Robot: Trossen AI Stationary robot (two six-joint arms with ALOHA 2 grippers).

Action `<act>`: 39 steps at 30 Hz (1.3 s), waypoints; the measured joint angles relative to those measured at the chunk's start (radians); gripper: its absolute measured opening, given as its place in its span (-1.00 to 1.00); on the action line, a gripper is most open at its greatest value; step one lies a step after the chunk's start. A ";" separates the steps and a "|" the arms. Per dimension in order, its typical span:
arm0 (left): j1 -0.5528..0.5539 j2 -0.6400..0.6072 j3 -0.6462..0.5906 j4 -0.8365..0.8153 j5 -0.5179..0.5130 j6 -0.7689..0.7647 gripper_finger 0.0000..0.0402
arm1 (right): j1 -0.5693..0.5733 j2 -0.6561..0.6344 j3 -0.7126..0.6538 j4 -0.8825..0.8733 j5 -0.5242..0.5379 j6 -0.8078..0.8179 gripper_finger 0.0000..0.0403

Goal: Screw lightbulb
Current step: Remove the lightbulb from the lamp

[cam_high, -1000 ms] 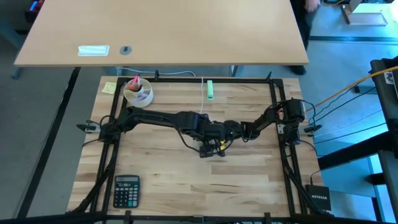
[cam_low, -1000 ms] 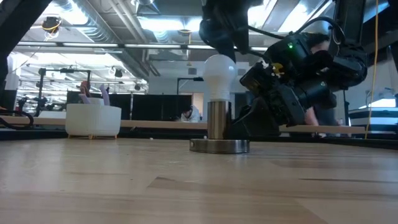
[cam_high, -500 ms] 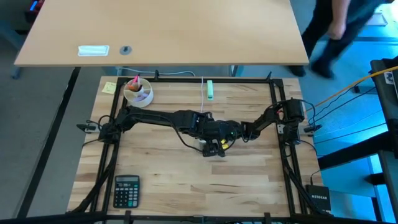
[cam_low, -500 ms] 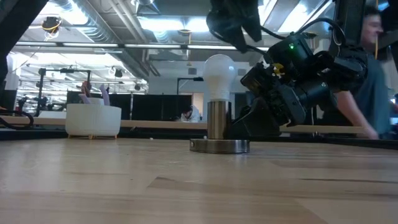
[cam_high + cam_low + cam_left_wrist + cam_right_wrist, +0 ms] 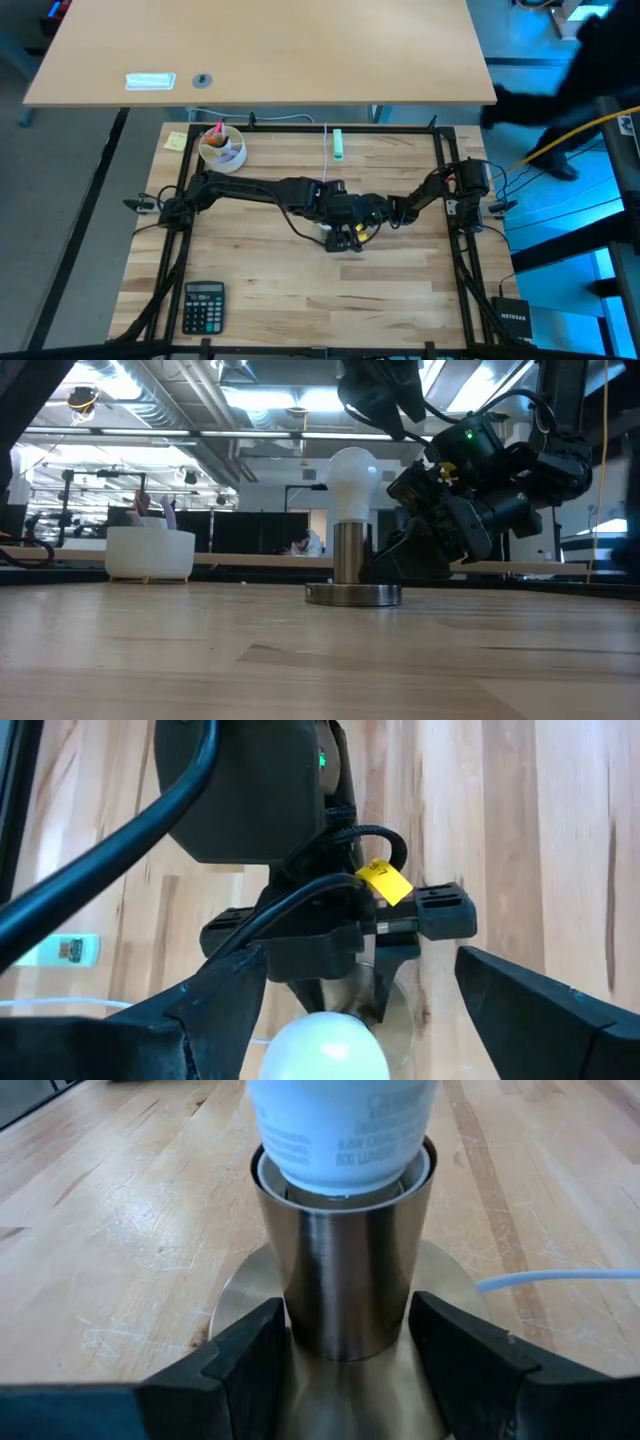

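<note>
White and frosted, the lightbulb [image 5: 351, 482] is standing upright in the metal socket [image 5: 351, 565], which is sitting on its round base near the middle of the wooden counter [image 5: 200, 650]. In the right wrist view the bulb's neck is sitting down inside the socket's rim, though how fully it is threaded cannot be told.

To finish the step well, the socket needs to be kept from turning while the bulb's head is being gripped lightly and evenly from above, square to its axis, and rotated in short turns; too hard a squeeze or a tilted hold would likely bind the threads.

Right pincer [image 5: 347, 1345] is lying low beside the socket, its fingers [image 5: 245, 1352] set either side of the metal stem, close against it; whether they are truly pressing cannot be told. Left pincer [image 5: 340, 1010] is hanging just above the bulb's head with its fingers [image 5: 520, 995] spread wide, touching nothing and holding nothing.
</note>
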 joint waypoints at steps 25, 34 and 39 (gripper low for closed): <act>-0.018 -0.006 0.015 -0.011 0.010 0.055 0.98 | 0.000 0.000 0.001 -0.003 -0.001 0.005 0.12; -0.063 -0.006 0.057 -0.102 -0.041 0.081 0.99 | 0.000 -0.001 0.004 -0.016 0.000 0.008 0.12; -0.097 -0.010 0.058 -0.152 -0.047 0.122 0.99 | 0.000 -0.001 0.005 -0.027 0.002 0.007 0.12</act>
